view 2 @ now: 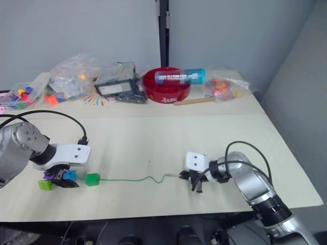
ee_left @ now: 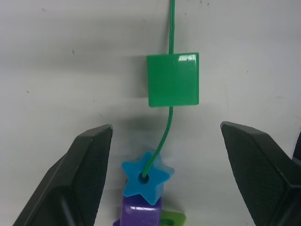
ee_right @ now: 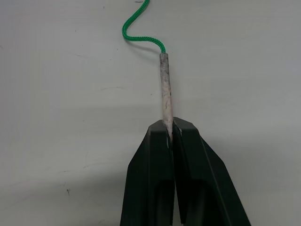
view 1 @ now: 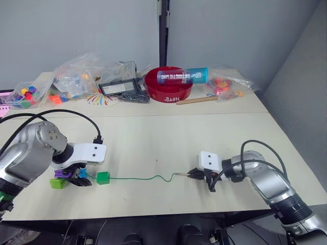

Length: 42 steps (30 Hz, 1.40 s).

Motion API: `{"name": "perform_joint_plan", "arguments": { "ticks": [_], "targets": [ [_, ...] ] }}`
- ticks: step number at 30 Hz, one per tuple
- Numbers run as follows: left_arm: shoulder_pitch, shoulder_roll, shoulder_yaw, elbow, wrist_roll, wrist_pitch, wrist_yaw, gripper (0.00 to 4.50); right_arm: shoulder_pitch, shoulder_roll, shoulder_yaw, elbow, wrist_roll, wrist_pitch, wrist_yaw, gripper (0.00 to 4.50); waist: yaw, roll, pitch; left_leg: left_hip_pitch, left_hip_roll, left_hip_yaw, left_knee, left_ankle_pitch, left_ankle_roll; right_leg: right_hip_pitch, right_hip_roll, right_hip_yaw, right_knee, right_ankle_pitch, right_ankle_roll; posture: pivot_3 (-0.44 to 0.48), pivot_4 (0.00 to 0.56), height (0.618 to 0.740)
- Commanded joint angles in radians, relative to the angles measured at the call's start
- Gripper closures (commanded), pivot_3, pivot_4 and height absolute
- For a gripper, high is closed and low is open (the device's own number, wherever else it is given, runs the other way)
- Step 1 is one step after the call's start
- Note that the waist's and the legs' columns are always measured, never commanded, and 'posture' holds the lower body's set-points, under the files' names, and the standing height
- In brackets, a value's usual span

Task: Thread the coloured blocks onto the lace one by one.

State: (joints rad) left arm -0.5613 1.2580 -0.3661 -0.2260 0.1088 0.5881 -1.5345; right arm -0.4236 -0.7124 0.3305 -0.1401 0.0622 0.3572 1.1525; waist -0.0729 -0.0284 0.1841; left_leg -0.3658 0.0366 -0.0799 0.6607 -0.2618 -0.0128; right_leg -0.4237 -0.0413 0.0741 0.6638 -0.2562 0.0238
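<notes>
Blocks at the desk's [view 1: 153,138] left: lime green [view 1: 58,183], purple [view 1: 63,173], blue star [ee_left: 144,179], between the left hand's [ee_left: 164,146] wide-spread fingers, dark green cube [view 1: 103,177] just beyond. Thin green lace [view 1: 138,178] runs rightward through them, its pale stiff tip [ee_right: 165,89] pinched in the closed right hand [ee_right: 170,129].

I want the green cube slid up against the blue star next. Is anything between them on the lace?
Nothing visible. In the left wrist view only bare lace runs from the green cube to the blue star. The open left gripper straddles that stretch, its fingers off to either side.
</notes>
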Motion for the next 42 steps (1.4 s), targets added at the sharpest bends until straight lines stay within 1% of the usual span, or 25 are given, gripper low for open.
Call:
{"name": "perform_joint_plan", "arguments": {
  "ticks": [1,8,19,22,27,28,33,35,38,42],
  "targets": [
    [-0.031,-0.014,-0.031,-0.053,0.041,0.069,-0.015,0.64,0.017,0.014,0.012,-0.016,-0.007,0.020,-0.020,4.50,0.001,-0.001,0.000,0.000,0.000,0.000,0.000,0.000,0.000,0.000,0.000,0.000,0.000,0.000,-0.001,0.000,0.150,0.740],
    [-0.024,-0.054,-0.067,-0.089,0.073,0.122,0.003,0.64,0.033,0.030,0.018,-0.042,-0.005,0.049,-0.044,4.50,0.001,-0.001,0.000,0.000,0.000,0.000,0.000,0.000,0.000,0.000,0.000,0.000,0.000,0.001,-0.001,0.000,0.150,0.740],
    [-0.014,-0.140,-0.140,-0.055,0.131,0.144,0.050,0.64,0.044,0.026,0.011,-0.066,0.003,0.077,-0.060,4.50,0.002,-0.001,-0.001,0.000,0.000,0.000,0.000,0.000,0.000,0.001,0.000,0.000,0.000,0.001,-0.001,0.000,0.150,0.740],
    [-0.008,-0.146,-0.148,-0.041,0.141,0.136,0.047,1.47,0.050,0.021,0.007,-0.073,0.005,0.082,-0.063,4.50,0.003,-0.001,-0.001,0.002,0.000,0.000,0.000,0.000,0.000,0.002,0.000,0.000,0.000,0.001,-0.001,0.000,0.150,0.740],
    [0.002,-0.139,-0.149,-0.026,0.151,0.117,0.038,3.09,0.058,0.012,-0.001,-0.082,0.007,0.087,-0.065,4.50,0.002,-0.001,-0.001,0.002,0.000,0.000,0.000,0.000,0.001,0.002,0.000,0.001,0.000,0.001,-0.001,0.000,0.150,0.740],
    [0.005,-0.141,-0.148,-0.022,0.152,0.116,0.040,3.30,0.059,0.010,-0.003,-0.081,0.008,0.087,-0.065,4.50,0.002,-0.001,-0.001,0.002,0.000,0.000,0.000,0.000,0.001,0.002,0.000,0.001,0.000,0.001,-0.001,0.000,0.150,0.740],
    [0.012,-0.136,-0.142,-0.024,0.146,0.105,0.029,3.30,0.061,-0.007,-0.016,-0.068,0.009,0.076,-0.060,4.50,0.002,-0.001,-0.001,0.002,0.000,0.000,0.000,0.000,0.001,0.002,0.000,0.001,0.000,0.001,-0.001,0.000,0.150,0.740],
    [0.023,-0.125,-0.131,-0.021,0.139,0.093,0.025,3.30,0.063,-0.032,-0.037,-0.045,0.008,0.057,-0.054,4.50,0.003,-0.001,-0.001,0.002,0.000,0.000,0.000,0.000,0.001,0.002,0.000,0.001,0.000,0.001,-0.001,0.000,0.150,0.740],
    [0.051,-0.096,-0.119,0.011,0.156,0.044,0.036,3.30,0.083,-0.093,-0.086,0.007,0.014,0.022,-0.040,4.50,0.004,-0.001,-0.001,0.002,-0.001,0.000,0.000,0.000,0.001,0.002,-0.001,0.001,0.000,0.000,-0.001,0.000,0.150,0.740],
    [0.084,-0.076,-0.088,0.029,0.153,0.027,0.044,3.30,0.144,-0.180,-0.150,0.056,0.025,-0.038,-0.023,4.50,0.005,0.000,-0.001,0.004,-0.001,0.000,0.000,0.000,0.001,0.004,-0.002,0.001,0.000,0.000,-0.001,0.000,0.150,0.740]
  ]
}}
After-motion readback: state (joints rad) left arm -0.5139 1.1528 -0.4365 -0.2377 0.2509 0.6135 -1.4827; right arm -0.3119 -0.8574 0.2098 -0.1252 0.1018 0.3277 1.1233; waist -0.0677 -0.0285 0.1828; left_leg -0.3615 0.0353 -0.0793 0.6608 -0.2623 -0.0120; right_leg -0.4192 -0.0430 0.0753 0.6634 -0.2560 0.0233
